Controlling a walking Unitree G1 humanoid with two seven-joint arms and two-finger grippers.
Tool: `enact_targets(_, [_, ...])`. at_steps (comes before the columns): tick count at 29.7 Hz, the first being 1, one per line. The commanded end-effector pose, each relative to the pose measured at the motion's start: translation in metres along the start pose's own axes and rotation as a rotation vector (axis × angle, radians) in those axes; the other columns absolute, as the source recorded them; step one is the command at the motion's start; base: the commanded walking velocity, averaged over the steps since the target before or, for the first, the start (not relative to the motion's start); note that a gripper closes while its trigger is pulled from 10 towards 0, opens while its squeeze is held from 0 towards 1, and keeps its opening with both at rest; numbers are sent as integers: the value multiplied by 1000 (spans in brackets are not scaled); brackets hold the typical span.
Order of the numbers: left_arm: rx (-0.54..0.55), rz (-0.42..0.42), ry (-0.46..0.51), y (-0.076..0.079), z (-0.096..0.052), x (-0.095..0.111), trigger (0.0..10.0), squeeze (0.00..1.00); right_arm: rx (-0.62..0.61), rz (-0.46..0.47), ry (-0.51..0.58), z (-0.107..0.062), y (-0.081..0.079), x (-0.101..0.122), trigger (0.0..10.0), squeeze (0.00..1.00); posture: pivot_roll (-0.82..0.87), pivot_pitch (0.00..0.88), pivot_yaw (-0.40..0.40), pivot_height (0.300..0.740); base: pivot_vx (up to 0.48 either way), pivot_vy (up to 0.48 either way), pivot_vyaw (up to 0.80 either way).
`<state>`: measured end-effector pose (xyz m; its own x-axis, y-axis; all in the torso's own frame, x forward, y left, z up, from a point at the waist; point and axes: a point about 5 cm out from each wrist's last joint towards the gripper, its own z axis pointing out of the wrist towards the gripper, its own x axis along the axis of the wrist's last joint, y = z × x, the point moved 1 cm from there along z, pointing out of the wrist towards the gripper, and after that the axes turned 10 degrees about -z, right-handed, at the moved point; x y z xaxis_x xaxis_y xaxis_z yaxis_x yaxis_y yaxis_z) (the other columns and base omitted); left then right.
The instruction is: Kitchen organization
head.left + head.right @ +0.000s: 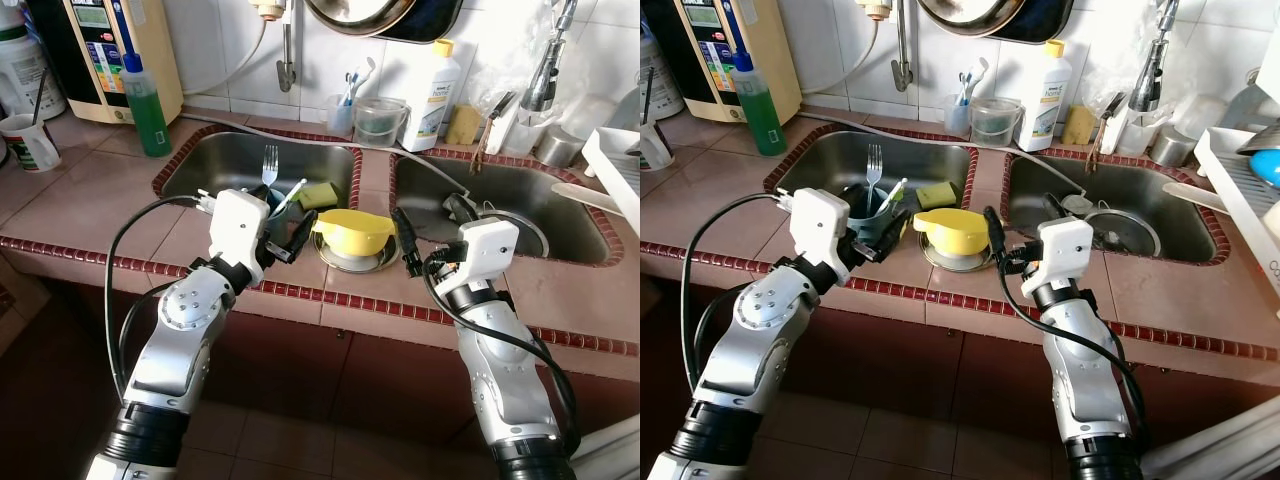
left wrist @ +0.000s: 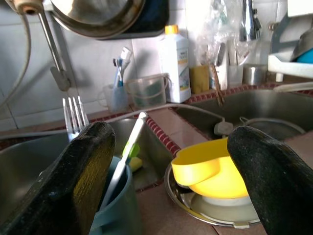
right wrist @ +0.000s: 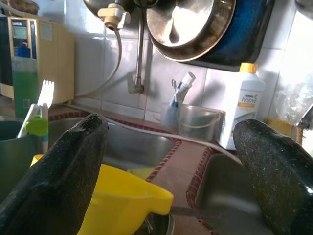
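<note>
**Both tools open at the desk edge by the yellow bowl**

A tiled desk [image 1: 90,190] w/ two steel sinks is seen from above. The left sink [image 1: 225,150] and right sink [image 1: 520,195] are split by a tiled strip.

The yellow bowl [image 1: 352,231] is set upright on a steel plate [image 1: 350,258], on the desk's front strip between the sinks. Just to its left a teal cup [image 1: 862,205] is seen at the front of the left sink, w/ a fork [image 1: 269,165] standing tines-up in it and a white-handled utensil [image 2: 124,156] leaning beside the fork. A sponge [image 1: 318,195] lies in the left sink behind the bowl.

The left tool [image 1: 290,235] is held wide open, fingers spread, at the cup, just left of the bowl; nothing is gripped. The right tool [image 1: 405,240] is held wide open too, just right of the bowl, empty.

At the back wall: a green bottle [image 1: 146,105], a white bottle [image 1: 434,95], a clear tub [image 1: 380,120], a toothbrush cup [image 1: 343,112]. A pan [image 3: 188,24] is hung above. A tap [image 1: 545,70] is seen over the right sink, a white rack [image 1: 615,170] at far right.
</note>
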<state>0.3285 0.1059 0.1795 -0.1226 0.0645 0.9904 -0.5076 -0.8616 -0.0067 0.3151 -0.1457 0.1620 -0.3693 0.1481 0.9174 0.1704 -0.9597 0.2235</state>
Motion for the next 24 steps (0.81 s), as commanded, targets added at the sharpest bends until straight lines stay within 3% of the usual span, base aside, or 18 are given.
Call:
enact_targets(1, [-17,19,-23,5,9,0,10000,0,-11,-11,23,1,4,7,10000,0,-183,22,-6,732,0,0,0])
enact_targets(8, [-39,31,-39,14,25,-2,10000,0,-20,-5,32,2,2,11,10000,0,-192,33,5,732,0,0,0])
enact_targets(14, [-44,46,-39,12,34,2,10000,0,-28,1,43,1,-1,16,10000,0,-201,58,16,732,0,0,0])
enact_targets(19, [-42,99,-10,-4,38,16,10000,0,-47,16,52,-1,-3,21,10000,0,-207,96,26,732,0,0,0])
enact_targets(21, [-22,113,2,-18,44,30,10000,0,-45,19,57,2,-4,24,10000,0,-204,128,34,732,0,0,0])
enact_targets(24, [-23,127,-2,-22,46,33,10000,0,-45,21,58,2,-5,26,10000,0,-206,156,46,732,0,0,0])
